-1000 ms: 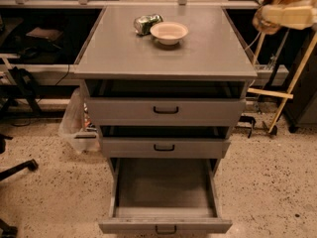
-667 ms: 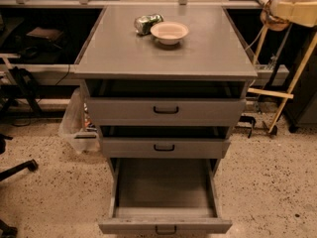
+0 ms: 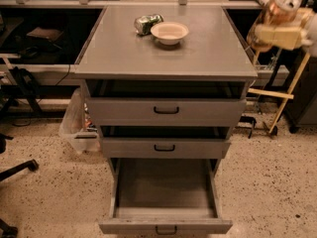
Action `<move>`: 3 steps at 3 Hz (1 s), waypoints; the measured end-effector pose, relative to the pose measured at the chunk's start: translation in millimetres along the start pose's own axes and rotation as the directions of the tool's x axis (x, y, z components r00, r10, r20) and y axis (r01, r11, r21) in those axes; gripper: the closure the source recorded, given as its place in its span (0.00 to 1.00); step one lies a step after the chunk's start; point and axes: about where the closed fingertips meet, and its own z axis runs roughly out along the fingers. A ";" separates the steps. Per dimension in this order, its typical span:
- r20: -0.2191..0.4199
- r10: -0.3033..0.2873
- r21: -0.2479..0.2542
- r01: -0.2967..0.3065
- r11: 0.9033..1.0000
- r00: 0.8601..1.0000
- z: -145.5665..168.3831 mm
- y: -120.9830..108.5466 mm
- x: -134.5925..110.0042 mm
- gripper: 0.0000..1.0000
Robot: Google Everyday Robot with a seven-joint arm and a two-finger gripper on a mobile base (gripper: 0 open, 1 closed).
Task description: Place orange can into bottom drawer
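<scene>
Slightly lower than a second ago, the gripper [image 3: 280,32] hangs just off the cabinet's [image 3: 124,53] right rear corner, and everything else sits as it did. Left of the cabinet, a clear bag [image 3: 74,125] leans against its side, out of the way. On the cabinet's top, toward the back, a green can [image 3: 147,23] lies on its side, touching a pale bowl [image 3: 169,32] just to its right; neither is part of this job and both are well apart from the gripper. Down the cabinet's front, the two shallow drawers are pulled out only a little, while the bottom drawer [image 3: 166,192] is drawn fully out, probably so that a load can be lowered straight in past the fronts above. At the cabinet's right edge, well above the level of its top, the pale fingers are pinched on the middle of the orange can [image 3: 281,9], which shows above and below them, tilted, its silver top turned up and toward the camera. That grip around the middle probably leaves the can free to be set down inside. The arm enters from the right border, reaching roughly level toward the cabinet, with only the wrist in view. The can is well above and to the right of the bottom drawer, so the carry across and down looks not yet done.
</scene>
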 end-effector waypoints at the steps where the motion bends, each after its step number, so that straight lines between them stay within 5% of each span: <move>1: -0.037 0.043 0.041 -0.041 0.998 0.998 2.3 11.4 96.5 1.00; 2: -0.108 0.101 0.129 -0.087 0.988 0.989 -10.8 27.8 202.9 1.00; 3: -0.139 0.142 0.100 -0.129 0.987 0.980 4.7 54.8 231.1 1.00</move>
